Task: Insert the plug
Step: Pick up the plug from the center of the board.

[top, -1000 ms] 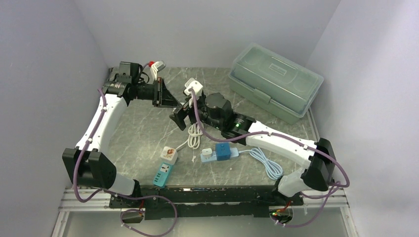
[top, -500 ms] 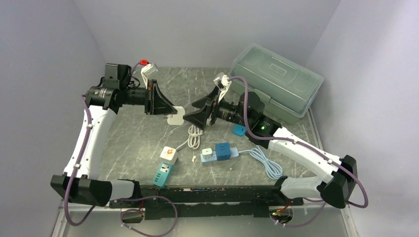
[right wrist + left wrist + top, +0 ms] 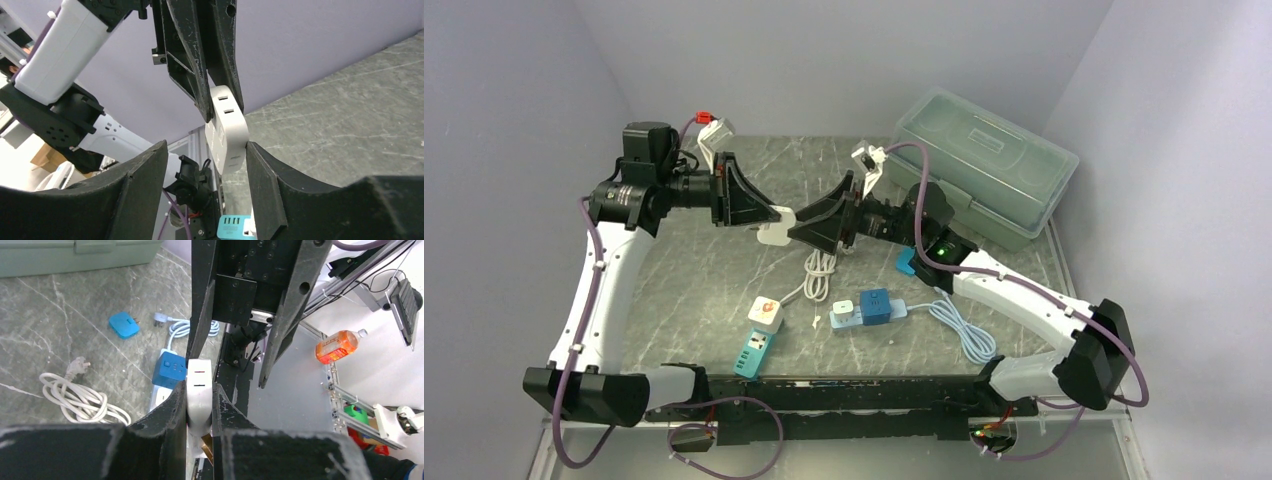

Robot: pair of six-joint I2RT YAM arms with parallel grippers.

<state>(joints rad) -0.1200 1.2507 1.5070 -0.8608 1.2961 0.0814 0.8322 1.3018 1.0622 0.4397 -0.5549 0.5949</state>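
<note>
One white socket adapter (image 3: 227, 130) hangs clamped in the left pincer (image 3: 200, 390); right pincer (image 3: 204, 150) straddles it, half-wide, from three o'clock.

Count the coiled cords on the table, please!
2. A white cord lies mid-table; a pale cord lies right of the blue cube. More may hide behind the arms.

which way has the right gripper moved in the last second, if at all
Yes: the right gripper has risen higher above the table, its wrist swinging toward the green toolbox.
</note>
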